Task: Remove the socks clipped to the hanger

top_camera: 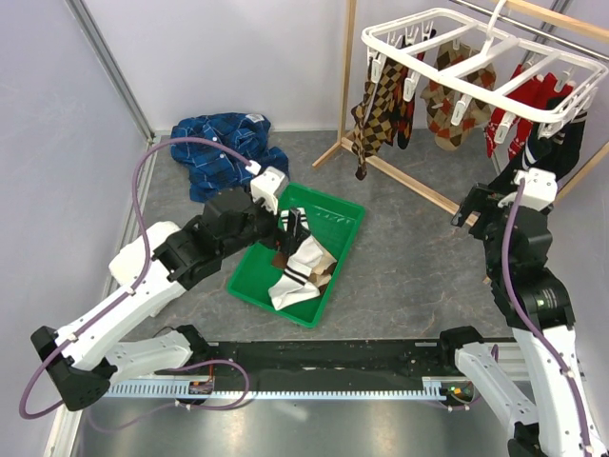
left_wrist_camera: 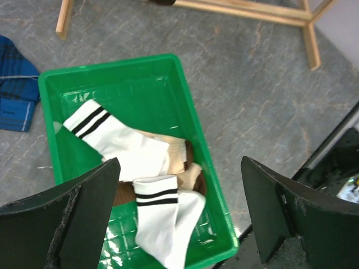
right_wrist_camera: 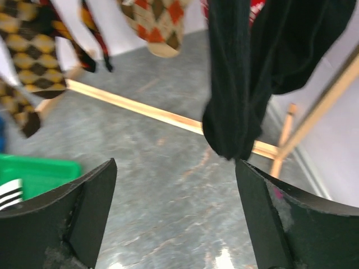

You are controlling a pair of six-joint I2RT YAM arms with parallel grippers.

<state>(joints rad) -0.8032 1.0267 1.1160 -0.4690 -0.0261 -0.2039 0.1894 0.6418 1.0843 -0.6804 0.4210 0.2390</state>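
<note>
Overview above; wrist views sharing green tray (left_wrist_camera: 134, 84)

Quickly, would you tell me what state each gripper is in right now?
Left gripper: open, empty, over the bin.
Right gripper: open, empty, just below the black sock.

Glossy white shells over matte black joints clad the left arm (top_camera: 143, 286) and right arm (top_camera: 544, 314). A thin lilac cable (top_camera: 134, 205) trails behind each white wrist block (top_camera: 269, 183). The left gripper (left_wrist_camera: 179, 168) and right gripper (right_wrist_camera: 175, 168) carry broad black wedge fingers (left_wrist_camera: 84, 213), edges scuffed grey.
</note>
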